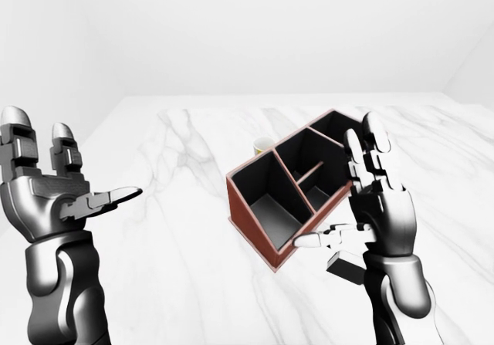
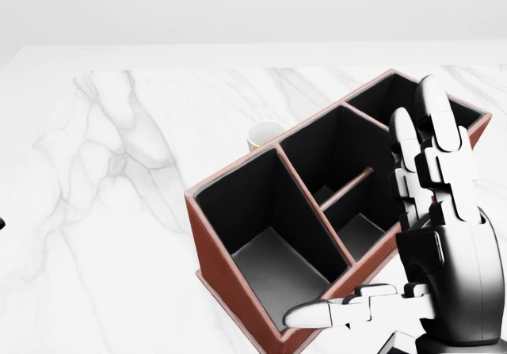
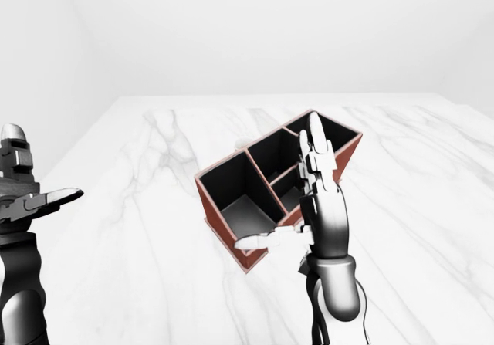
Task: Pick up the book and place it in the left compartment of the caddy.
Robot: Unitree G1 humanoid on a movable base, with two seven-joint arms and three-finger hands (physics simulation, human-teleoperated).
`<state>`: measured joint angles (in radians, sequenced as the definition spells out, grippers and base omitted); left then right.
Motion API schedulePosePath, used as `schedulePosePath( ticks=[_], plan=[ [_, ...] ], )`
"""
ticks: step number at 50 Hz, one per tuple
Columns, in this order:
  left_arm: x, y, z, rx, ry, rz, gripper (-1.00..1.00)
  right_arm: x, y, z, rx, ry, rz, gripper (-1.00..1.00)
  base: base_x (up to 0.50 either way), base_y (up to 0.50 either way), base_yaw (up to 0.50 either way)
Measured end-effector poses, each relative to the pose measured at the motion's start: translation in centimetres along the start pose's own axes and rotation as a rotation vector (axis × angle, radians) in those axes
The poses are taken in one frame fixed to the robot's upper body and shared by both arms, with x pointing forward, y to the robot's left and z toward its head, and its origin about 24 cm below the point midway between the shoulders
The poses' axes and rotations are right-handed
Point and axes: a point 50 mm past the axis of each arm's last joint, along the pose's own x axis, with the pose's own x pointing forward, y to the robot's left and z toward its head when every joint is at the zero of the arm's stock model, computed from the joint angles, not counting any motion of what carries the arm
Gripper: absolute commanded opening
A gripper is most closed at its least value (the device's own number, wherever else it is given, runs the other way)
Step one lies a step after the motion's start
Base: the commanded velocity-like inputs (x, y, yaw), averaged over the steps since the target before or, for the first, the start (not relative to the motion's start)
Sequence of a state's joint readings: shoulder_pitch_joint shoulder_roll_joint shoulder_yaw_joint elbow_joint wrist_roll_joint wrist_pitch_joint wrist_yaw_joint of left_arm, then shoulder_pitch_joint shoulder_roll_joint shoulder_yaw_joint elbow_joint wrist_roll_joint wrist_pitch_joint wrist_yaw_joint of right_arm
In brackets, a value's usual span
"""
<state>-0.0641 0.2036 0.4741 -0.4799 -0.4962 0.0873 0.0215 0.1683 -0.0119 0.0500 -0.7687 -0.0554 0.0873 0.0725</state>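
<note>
Nothing is going into the caddy (image 2: 238, 287) yet: its left compartment (image 2: 265, 235) is showing a bare dark floor in the head view, and so are the other sections, as far as they can be seen. So the pick, the carry and the drop are all looking like work ahead.

The right hand (image 1: 376, 210) is standing upright just beside the caddy's near corner, fingers (image 1: 369, 153) straight up and spread, thumb jutting out sideways toward the left of the view, gripping nothing. The left hand (image 1: 46, 187) is hanging well off to the left of the left-eye view, also splayed wide and holding nothing.

And the book? The likeliest candidate is a small dark flat shape (image 1: 345, 265) peeking out just below the right hand's thumb in the left-eye view, lying on the marble tabletop (image 1: 170, 260) close to the caddy's low wall. It is reading as thin, black and squarish, mostly hidden by the hand, so no cover detail or title is coming through. The hand is sitting above it, not around it.

A pale cup with a bit of yellow low on its side is poking up beyond the caddy's far wall.
</note>
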Motion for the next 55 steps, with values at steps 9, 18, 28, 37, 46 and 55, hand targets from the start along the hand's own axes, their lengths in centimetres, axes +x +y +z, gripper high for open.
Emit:
schedulePosePath(
  ticks=[9, 18, 28, 37, 46, 55],
  plan=[
    [-0.1, 0.0, 0.1, 0.003, -0.002, 0.001, 1.0, -0.5, -0.6, 1.2, -0.027, -0.034, -0.011, 1.0, 0.0, 0.0, 0.0],
    [-0.2, 0.0, 0.1, 0.008, -0.001, 0.0, 1.0, -1.7, -2.2, 3.4, -0.139, -0.087, -0.007, 1.0, 0.0, 0.0, 0.0],
    [-0.2, 0.2, 0.4, 0.013, -0.011, 0.004, 1.0, -4.3, -5.1, 3.6, -0.409, 0.089, 0.034, 1.0, 0.0, 0.0, 0.0],
    [-0.2, 0.3, 0.4, 0.016, -0.01, 0.005, 1.0, -5.6, -6.4, 3.4, -0.549, 0.243, 0.04, 1.0, 0.0, 0.0, 0.0],
    [-0.2, 0.3, 0.3, 0.018, -0.007, 0.006, 1.0, -6.4, -7.6, 3.5, -0.621, 0.318, -0.075, 1.0, 0.0, 0.0, 0.0],
    [-0.2, 0.2, 0.3, 0.019, -0.008, 0.005, 1.0, -6.8, -7.9, 3.4, -0.663, 0.366, -0.111, 1.0, 0.0, 0.0, 0.0]
  ],
)
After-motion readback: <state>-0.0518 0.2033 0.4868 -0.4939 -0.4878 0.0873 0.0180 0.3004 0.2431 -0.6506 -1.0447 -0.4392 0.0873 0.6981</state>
